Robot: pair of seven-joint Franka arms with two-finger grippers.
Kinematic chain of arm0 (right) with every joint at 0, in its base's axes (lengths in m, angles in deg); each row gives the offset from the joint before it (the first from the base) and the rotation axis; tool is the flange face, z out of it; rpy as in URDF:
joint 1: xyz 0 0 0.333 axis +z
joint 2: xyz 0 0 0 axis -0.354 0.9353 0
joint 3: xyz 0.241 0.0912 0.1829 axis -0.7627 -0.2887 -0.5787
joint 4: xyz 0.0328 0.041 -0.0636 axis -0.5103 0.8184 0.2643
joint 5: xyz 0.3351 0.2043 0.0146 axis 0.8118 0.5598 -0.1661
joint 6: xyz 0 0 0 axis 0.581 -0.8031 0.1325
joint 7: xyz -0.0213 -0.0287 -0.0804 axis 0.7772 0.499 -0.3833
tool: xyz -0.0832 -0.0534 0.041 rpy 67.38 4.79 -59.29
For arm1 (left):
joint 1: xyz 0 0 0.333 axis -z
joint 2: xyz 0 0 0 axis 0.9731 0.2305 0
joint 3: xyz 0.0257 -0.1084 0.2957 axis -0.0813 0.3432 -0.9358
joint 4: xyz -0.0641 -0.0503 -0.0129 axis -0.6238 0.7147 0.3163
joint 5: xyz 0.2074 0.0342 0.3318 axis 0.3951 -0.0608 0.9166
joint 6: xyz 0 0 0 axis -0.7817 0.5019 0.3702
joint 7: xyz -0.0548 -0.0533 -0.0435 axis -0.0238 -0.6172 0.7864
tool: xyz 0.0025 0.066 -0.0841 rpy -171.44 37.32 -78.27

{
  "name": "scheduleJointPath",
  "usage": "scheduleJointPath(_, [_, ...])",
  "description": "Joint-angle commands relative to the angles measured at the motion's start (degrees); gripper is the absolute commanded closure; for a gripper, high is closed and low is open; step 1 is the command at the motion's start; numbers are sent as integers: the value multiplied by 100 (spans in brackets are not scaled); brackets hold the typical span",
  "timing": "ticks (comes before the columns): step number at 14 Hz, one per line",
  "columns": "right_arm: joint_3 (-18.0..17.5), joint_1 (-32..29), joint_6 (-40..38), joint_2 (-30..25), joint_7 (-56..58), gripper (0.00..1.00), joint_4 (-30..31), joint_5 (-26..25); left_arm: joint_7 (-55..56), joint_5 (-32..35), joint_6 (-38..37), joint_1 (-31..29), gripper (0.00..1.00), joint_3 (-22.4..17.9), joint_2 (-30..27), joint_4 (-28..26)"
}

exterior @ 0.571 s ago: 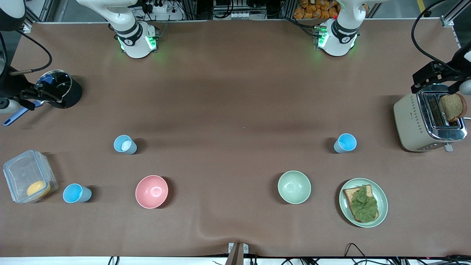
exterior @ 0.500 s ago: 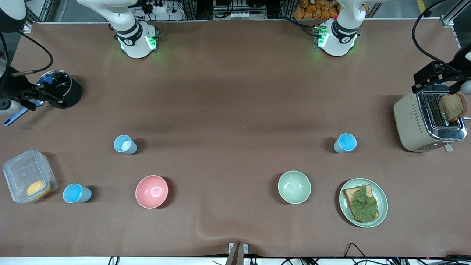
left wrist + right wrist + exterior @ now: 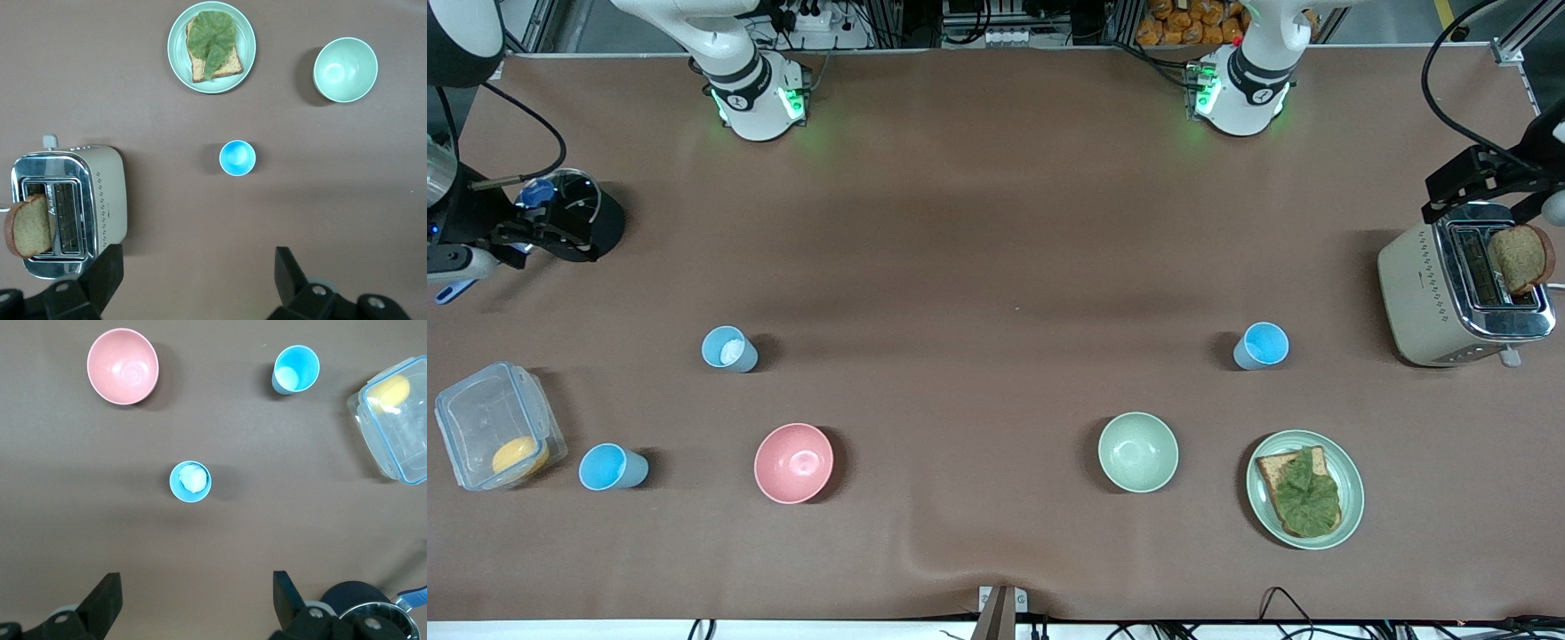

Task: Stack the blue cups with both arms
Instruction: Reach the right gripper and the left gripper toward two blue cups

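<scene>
Three blue cups stand upright and apart on the brown table. One cup holds something white and also shows in the right wrist view. A second cup stands nearer the front camera, beside the clear container; it also shows in the right wrist view. The third cup stands toward the left arm's end, and also shows in the left wrist view. My left gripper is open and empty, high over the toaster's edge. My right gripper is open and empty, high beside the black pot.
A pink bowl and a pale green bowl sit near the front. A plate holds toast with lettuce. A toaster holds a bread slice. A clear container and a black pot with a blue handle lie toward the right arm's end.
My right gripper has drifted slightly toward the table's middle and now covers more of the pot's blue handle. The left gripper and the cups have not moved.
</scene>
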Motion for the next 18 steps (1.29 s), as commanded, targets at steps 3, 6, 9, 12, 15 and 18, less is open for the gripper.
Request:
scheduleJointPath(3, [-127,48,-291,329,-43,0,-10,5,184,-42,67,98,0,20,431,13])
scheduleJointPath(6, [-127,250,-267,689,-77,0,68,-12,193,-42,49,107,0,21,607,12])
scheduleJointPath(9, [-127,460,459,770,-437,0,637,-13,201,-24,189,108,0,20,809,4])
scheduleJointPath(12, [-127,602,1567,761,-710,0,1306,-21,271,37,487,195,0,29,1283,-14])
scheduleJointPath(15, [-127,760,2805,936,-921,0,1825,-48,526,37,795,221,0,38,1687,-40])
scheduleJointPath(18, [-118,796,3992,1313,-939,0,2229,-48,728,37,980,414,0,29,1881,-136])
